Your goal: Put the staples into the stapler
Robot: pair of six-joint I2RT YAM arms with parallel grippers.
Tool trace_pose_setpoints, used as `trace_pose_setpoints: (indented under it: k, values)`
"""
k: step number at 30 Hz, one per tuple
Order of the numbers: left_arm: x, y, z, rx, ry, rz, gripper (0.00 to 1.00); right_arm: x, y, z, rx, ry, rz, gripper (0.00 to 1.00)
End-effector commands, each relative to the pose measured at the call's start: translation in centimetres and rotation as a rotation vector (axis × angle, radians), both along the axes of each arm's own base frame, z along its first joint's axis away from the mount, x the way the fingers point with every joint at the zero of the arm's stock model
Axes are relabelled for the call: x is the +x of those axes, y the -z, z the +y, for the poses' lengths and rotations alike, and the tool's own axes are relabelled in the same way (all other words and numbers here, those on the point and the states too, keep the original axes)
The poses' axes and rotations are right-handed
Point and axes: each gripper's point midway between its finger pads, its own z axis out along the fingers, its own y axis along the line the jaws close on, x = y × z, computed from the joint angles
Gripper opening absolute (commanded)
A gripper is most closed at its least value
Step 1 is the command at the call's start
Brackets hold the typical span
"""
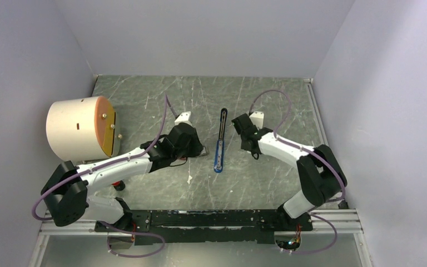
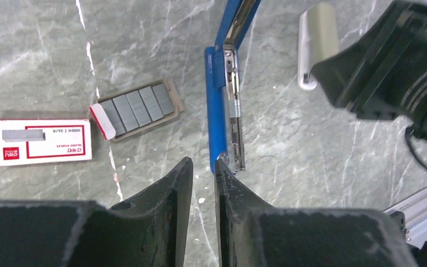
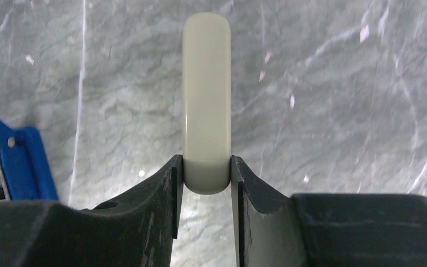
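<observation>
Right end effector (image 3: 205, 161) pinches beige bar (image 3: 206, 94); left end effector (image 2: 203, 164) slightly spread (staples (image 2: 139, 108) seen only there).

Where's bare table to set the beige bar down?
Free: the far strip between the stapler and back wall; the near patch between stapler and base rail. Crowded: the middle, where left gripper, staples, stapler and right gripper with the beige bar bunch together.

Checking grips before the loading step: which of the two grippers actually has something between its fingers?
The right gripper: it clamps the pale beige bar. The left gripper shows only an empty gap, beside the end of the stapler.
</observation>
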Motion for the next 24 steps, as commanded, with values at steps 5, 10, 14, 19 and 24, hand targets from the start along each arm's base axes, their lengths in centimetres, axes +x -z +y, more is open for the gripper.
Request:
trace_pose_setpoints:
  k: [5, 10, 14, 19, 24]
  values:
    - [-0.6, 1.3, 0.4, -0.027, 0.045, 0.040, 0.27, 3.2, 0.7, -0.8, -0.062, -0.129, 0.091, 0.37]
    - [-0.8, 1.5, 0.5, -0.047, 0.072, 0.046, 0.29, 3.1, -1.1, -0.3, 0.000, -0.140, 0.065, 0.58]
    - [-1.0, 0.5, -0.3, -0.098, 0.131, 0.016, 0.28, 3.1, -3.1, 0.2, 0.059, -0.166, 0.049, 0.69]
    - [-1.0, -1.4, -0.4, -0.151, 0.146, -0.052, 0.29, 3.0, -6.7, 1.0, 0.126, -0.205, -0.026, 0.83]
    - [-0.8, -2.8, 0.8, -0.183, 0.093, -0.108, 0.32, 2.5, -10.2, 2.1, 0.190, -0.302, -0.111, 0.89]
